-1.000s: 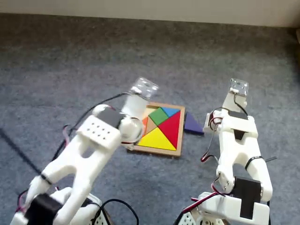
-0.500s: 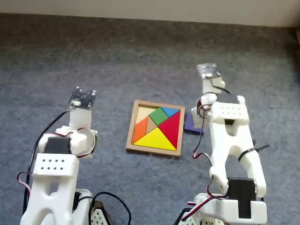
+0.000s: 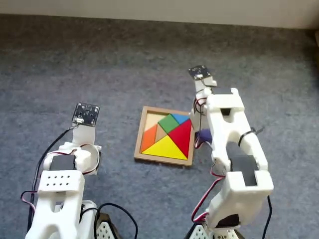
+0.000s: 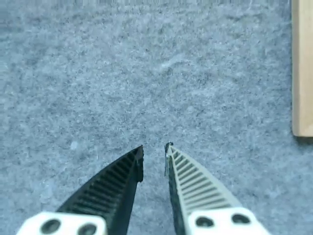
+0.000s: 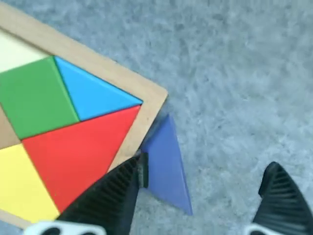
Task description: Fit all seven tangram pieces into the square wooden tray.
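The square wooden tray (image 3: 164, 160) lies mid-table with orange (image 3: 148, 137), green (image 3: 168, 123), blue (image 3: 182, 118), red (image 3: 183, 135) and yellow (image 3: 167, 148) pieces in it. A pale gap (image 3: 151, 118) shows at its far left corner. A purple piece (image 3: 203, 135) lies on the carpet against the tray's right rim, partly under the right arm (image 3: 222, 117). My right gripper (image 5: 205, 193) is open above the purple piece (image 5: 166, 161), one black finger (image 5: 117, 191) over the tray rim (image 5: 146, 90). My left gripper (image 4: 153, 151) is slightly open over bare carpet, left of the tray edge (image 4: 302, 68).
Grey carpet (image 3: 99, 64) covers the whole table. The left arm (image 3: 75, 149) sits drawn back at the near left, well apart from the tray. A pale wall edge (image 3: 159, 10) runs along the far side.
The left arm has drawn back from over the tray to the near left. The right arm has swung in toward the tray's right edge, above the purple piece.
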`<state>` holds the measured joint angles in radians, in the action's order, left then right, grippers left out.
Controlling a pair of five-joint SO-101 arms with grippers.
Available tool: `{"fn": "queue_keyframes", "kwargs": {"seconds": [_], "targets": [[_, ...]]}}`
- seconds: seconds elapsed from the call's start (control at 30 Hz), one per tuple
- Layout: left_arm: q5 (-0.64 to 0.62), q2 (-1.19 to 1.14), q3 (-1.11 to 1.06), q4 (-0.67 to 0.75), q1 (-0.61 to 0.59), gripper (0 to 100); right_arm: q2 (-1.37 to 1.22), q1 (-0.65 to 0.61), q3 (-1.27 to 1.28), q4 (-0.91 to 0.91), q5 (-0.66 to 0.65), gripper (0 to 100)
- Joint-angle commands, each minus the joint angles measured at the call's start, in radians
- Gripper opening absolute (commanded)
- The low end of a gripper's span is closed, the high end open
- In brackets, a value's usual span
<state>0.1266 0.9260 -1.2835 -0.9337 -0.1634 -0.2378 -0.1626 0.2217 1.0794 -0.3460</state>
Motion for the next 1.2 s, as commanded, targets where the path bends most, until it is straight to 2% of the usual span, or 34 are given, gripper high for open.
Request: {"fn": "queue_keyframes", "kwargs": {"seconds": [0.0, 0.23, 0.4, 0.63, 0.83, 1.0, 1.17], "targets": [[0.009, 0.015, 0.001, 0.02, -0.018, 10, -0.021, -0.019, -0.085, 0.008, -0.014, 35.0], [0.009, 0.015, -0.001, 0.02, -0.015, 10, -0.025, -0.041, -0.088, 0.008, -0.005, 35.0], [0.009, 0.015, -0.001, 0.02, -0.016, 10, -0.03, -0.064, -0.084, 0.001, 0.078, 35.0], [0.009, 0.015, -0.001, 0.02, -0.016, 10, -0.124, -0.047, -0.081, 0.008, 0.075, 35.0], [0.009, 0.015, -0.001, 0.02, -0.016, 10, -0.124, -0.048, -0.088, 0.11, -0.055, 28.6], [0.009, 0.015, -0.002, 0.02, -0.016, 10, -0.077, -0.061, -0.081, 0.133, -0.066, 28.3], [0.009, 0.015, -0.002, 0.02, -0.016, 10, -0.076, -0.09, -0.081, 0.189, -0.16, 28.3]]}}
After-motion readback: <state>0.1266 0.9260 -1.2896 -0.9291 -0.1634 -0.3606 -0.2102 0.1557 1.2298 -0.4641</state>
